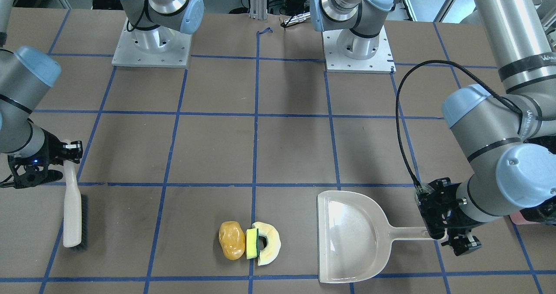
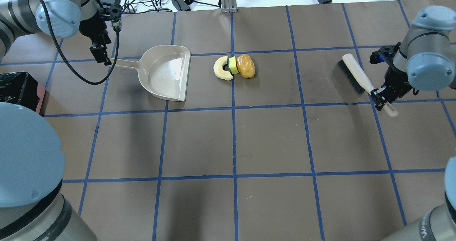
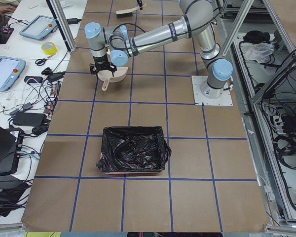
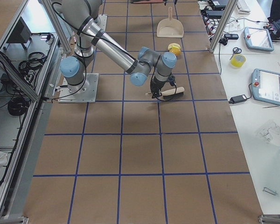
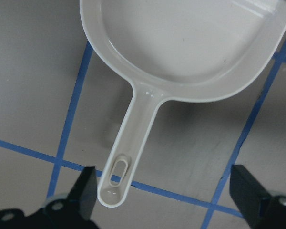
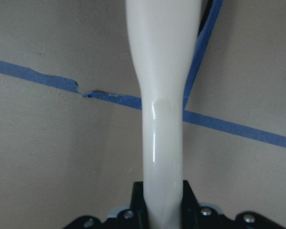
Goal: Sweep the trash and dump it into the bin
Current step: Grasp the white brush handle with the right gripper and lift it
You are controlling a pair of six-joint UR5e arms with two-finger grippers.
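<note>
L pincer point(image 5: 164, 191) released, fingers point(image 5: 87, 187) spread wide w/ dustpan point(image 2: 167, 73) handle tip well below them. R pincer point(image 6: 162, 202) clenched on brush point(image 2: 356, 73) handle. Trash point(image 2: 235, 66) on bench point(image 2: 270, 137) btwn both pincers, well apart from each. Bin point(image 3: 133, 148) well apart from L pincer, on side away from trash.

The dustpan point(image 5: 181, 47) is lying flat on the table point(image 5: 28, 71), its handle well below the left gripper's point(image 5: 165, 188) wide-spread fingers.
</note>
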